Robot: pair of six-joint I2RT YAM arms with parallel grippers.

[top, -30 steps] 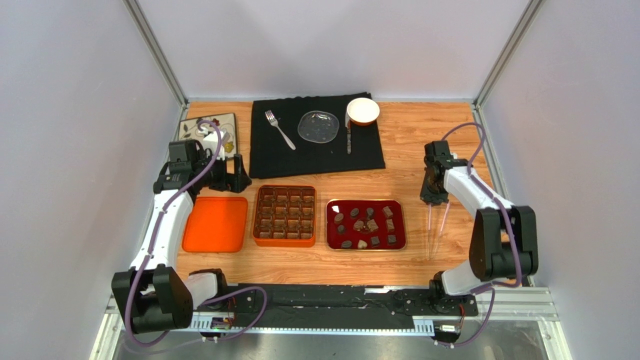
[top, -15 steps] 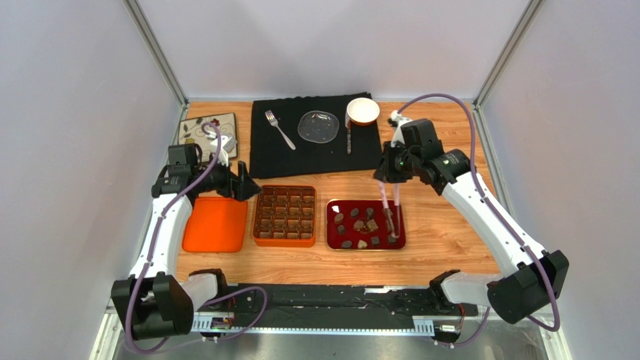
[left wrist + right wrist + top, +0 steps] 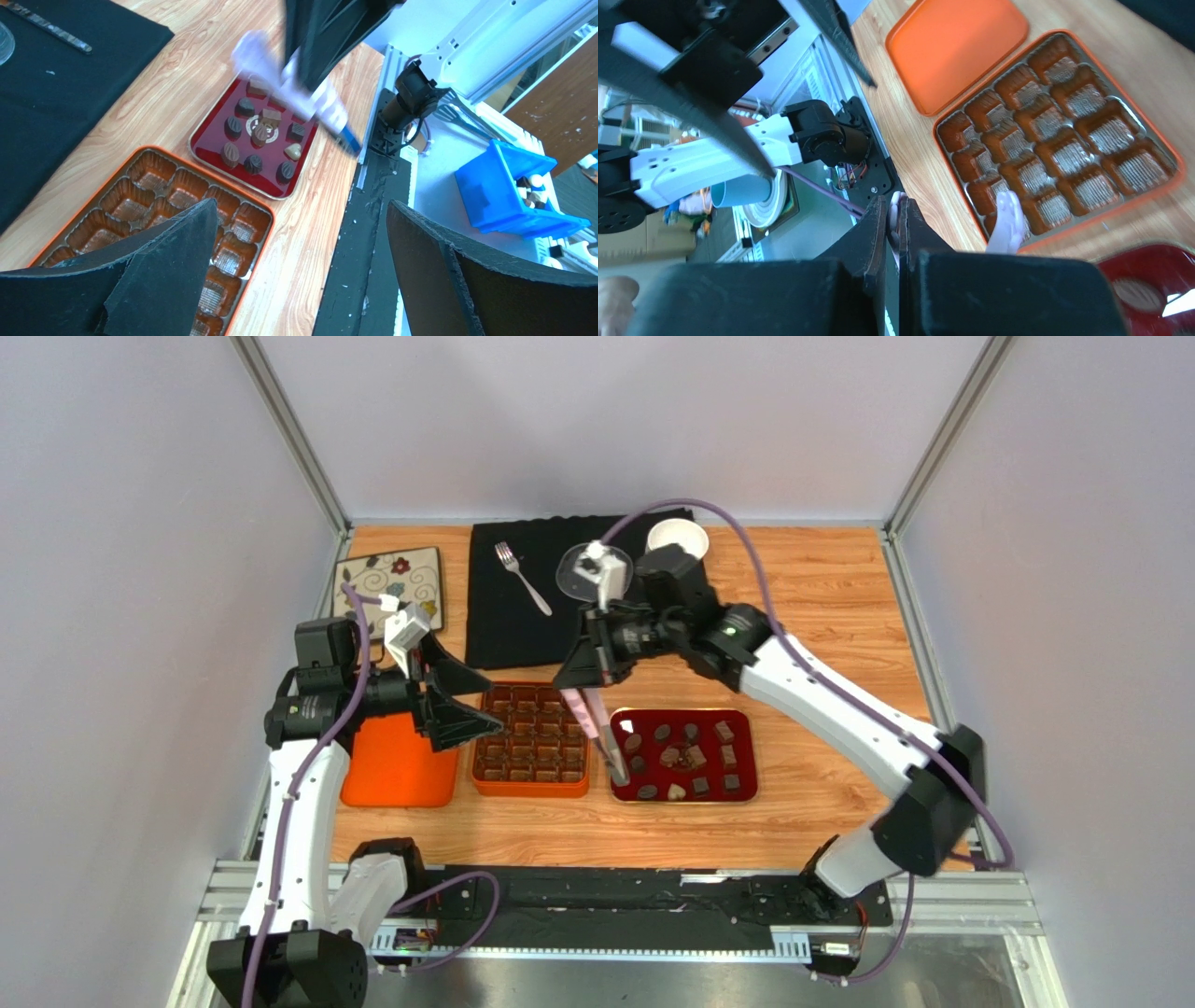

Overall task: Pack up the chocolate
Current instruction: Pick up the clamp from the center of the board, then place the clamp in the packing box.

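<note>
Wood-grain tabletop, near row first: an orange lid (image 3: 403, 755), the orange box (image 3: 532, 739) with its grid of cups, then a red tray (image 3: 685, 800). The chocolate (image 3: 671, 756) lies loose in that tray. My left gripper (image 3: 470, 711) hangs over the box's left edge with its fingers spread wide. My right gripper (image 3: 586, 676) is clamped on long pale tweezers (image 3: 596, 735), whose tips point down at the tray's left rim. Farther back, a black cloth (image 3: 617, 623) carries a fork (image 3: 522, 577), a clear plate (image 3: 591, 571) and a white bowl (image 3: 678, 543).
</note>
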